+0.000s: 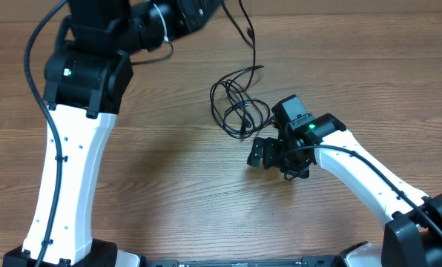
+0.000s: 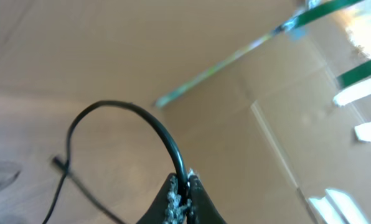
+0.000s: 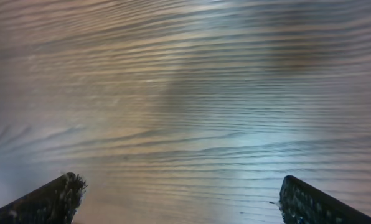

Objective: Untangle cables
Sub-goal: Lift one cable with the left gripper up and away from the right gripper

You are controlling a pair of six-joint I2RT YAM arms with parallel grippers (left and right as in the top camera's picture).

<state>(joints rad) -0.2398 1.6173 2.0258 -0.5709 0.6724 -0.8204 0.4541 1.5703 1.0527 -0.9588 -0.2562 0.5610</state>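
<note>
Honestly, barely started: left claw (image 2: 184, 194) is pinched tight on one cable (image 2: 120, 107) held up off the table (image 1: 169, 193), right claw (image 3: 182, 202) hangs spread wide just beside the knot (image 1: 239, 107), which sits mid-table with loops all crossed.

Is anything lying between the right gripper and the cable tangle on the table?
Nothing. In the overhead view only bare table separates the open right gripper from the cables; the right wrist view shows just wood grain ahead.
</note>
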